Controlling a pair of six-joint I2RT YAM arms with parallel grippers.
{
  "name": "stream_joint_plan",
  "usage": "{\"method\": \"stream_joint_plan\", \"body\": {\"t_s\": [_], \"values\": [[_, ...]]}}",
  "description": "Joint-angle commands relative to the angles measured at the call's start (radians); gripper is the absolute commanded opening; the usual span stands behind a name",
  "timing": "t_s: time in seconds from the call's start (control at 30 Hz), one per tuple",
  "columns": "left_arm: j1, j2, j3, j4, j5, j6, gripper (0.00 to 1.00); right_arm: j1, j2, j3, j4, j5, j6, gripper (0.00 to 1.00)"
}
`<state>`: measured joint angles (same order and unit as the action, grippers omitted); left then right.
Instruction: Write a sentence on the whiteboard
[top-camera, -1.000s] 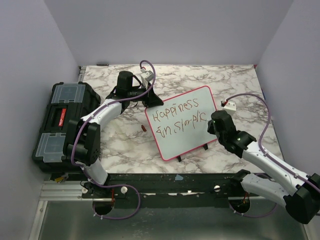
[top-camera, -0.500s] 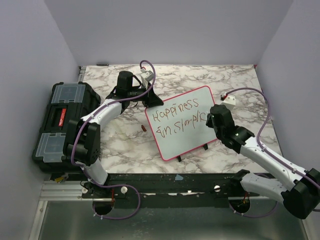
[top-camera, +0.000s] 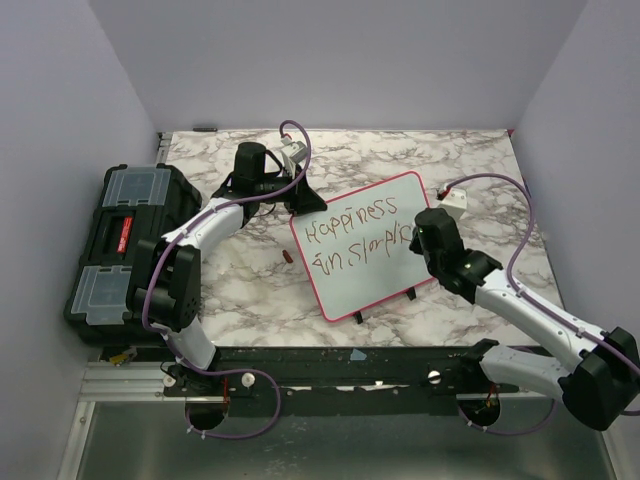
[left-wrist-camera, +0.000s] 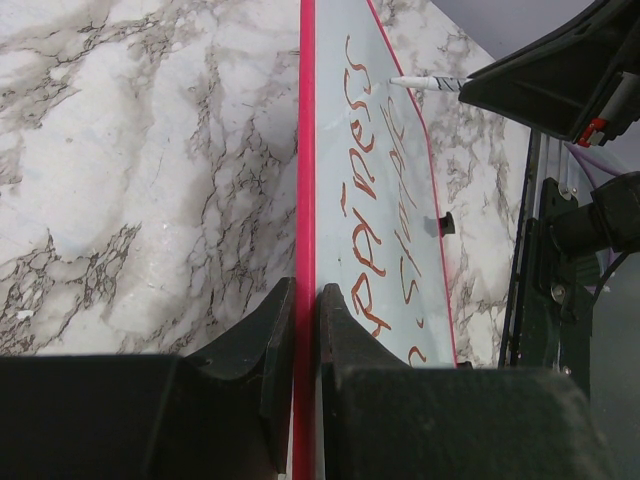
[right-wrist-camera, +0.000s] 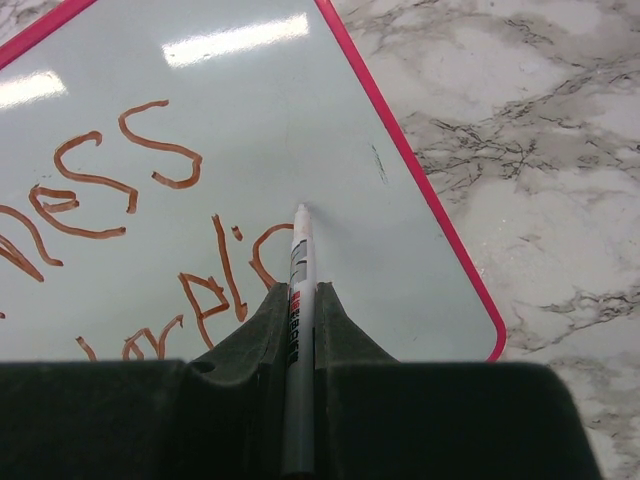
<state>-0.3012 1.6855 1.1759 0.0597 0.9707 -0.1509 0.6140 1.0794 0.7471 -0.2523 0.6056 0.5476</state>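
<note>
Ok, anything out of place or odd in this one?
A small dark red cap-like piece lies loose on the marble tabletop, left of the pink-framed whiteboard, which sits skewed to the table edges.

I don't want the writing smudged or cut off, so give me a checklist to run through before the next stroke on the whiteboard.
1. Left gripper clamped on the whiteboard frame: ok.
2. Right gripper gripping the marker: ok.
3. Marker tip touching the board: ok.
4. Sentence complete: not ok, the second line stops partway through its last word.
5. Bare space right of the tip for more letters: ok, though little.
</note>
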Motion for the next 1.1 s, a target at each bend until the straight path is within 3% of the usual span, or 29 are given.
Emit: {"method": "stream_joint_plan", "body": {"t_s": [0.0, 0.8, 1.07], "values": [[0.014, -0.007, 0.018, 0.079, 0.003, 0.050, 0.00, -0.001, -0.020, -0.019, 0.005, 0.015, 0.006, 0.01], [0.016, -0.012, 0.011, 0.091, 0.010, 0.041, 0.00, 0.000, -0.129, -0.134, -0.156, -0.093, 0.133, 0.01], [0.016, -0.011, 0.010, 0.092, 0.013, 0.039, 0.00, -0.001, -0.154, -0.042, -0.199, -0.080, 0.097, 0.01]]}}
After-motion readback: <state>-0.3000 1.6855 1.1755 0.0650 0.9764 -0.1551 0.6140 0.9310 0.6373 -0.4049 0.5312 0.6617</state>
